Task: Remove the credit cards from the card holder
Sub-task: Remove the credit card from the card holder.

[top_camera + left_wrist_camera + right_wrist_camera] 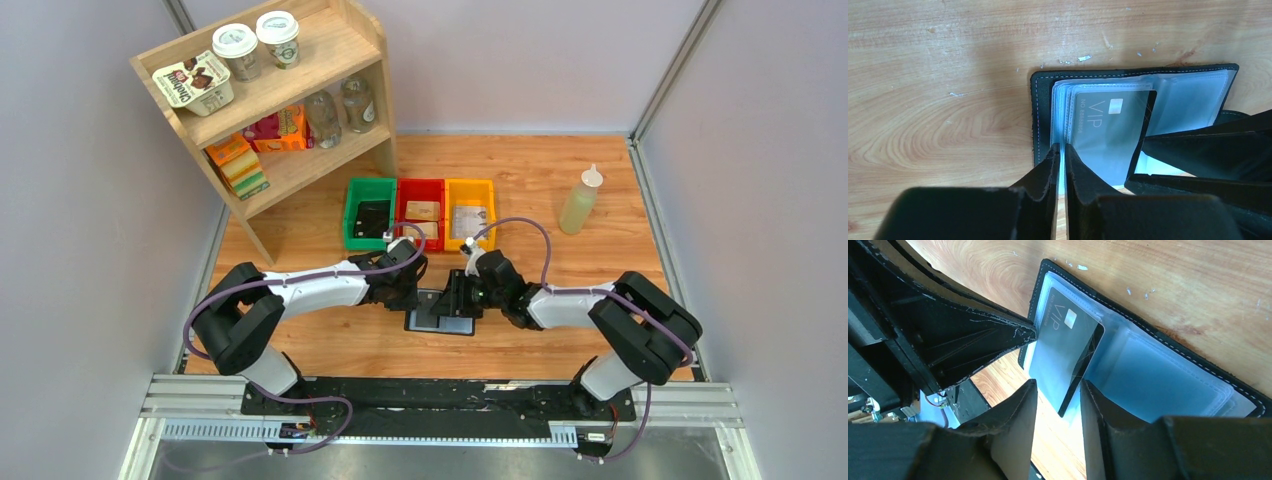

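While the left hand (pixel 1062 162) clamps almost fully closed on the edge of the clear sleeves, pinning the card holder (pixel 1040 115) flat and open on the desk (pixel 340 345), the right hand (pixel 1058 385) is spread apart. Its fingers straddle the lower corner of a dark credit card (pixel 1065 340) marked VIP. That card appears to stand partly out of its sleeve, tilted, and neither right finger seems to touch it.

The step in hand looks like the pull of this card: holder braced, card exposed, grasp not yet made. The next move calls for the right fingers to close on the thin card alone, not on the sleeve film beside it. They should then draw it out along the pocket's line while the left holds the holder down. A skewed pull could drag the whole wallet. Whether other sleeves hold cards cannot be told.

The holder lies near the middle of the scratched wooden desk, between the two arms. Behind it sit a green bin (pixel 352 215), a red bin (pixel 420 185) and a yellow bin (pixel 470 185). A squeeze bottle (pixel 580 205) stands to the right, and a wooden shelf (pixel 360 60) with cups and packets is at the back left. Pale grey walls close the space in.
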{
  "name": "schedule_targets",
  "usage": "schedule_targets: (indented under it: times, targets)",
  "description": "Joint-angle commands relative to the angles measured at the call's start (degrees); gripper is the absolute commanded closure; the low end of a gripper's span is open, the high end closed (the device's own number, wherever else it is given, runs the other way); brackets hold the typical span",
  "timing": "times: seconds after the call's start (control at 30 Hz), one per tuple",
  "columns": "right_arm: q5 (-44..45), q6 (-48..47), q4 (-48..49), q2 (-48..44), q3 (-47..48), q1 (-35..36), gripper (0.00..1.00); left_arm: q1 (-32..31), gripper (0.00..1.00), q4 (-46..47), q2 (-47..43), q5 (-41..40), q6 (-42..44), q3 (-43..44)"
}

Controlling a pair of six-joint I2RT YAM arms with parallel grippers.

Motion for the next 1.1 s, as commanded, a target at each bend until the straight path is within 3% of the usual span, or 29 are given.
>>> schedule_targets:
  times: [0.0,0.3,0.57,1.07]
  targets:
    - [-2.44,0.64,4.2,-2.13,-0.03,-0.19,0.62,-0.08,0.89,0.36,1.12,1.26,-0.68,-1.21]
    - [-3.06,1.96,7.72,-5.57,-1.7,-0.28,0.71,0.01,0.94,0.1,1.38,1.52,-1.12,-1.47]
    - [-3.41,2.57,8.5,-1.36,-1.53,-0.46,0.81,-0.16,0.94,0.27,0.86,2.04,-1.2,-1.12]
    - [-7.98,7.06,19.4,5.95,-2.58,-1.95,0.77,-0.87,0.96,1.15,2.44,3.45,-1.56,-0.68]
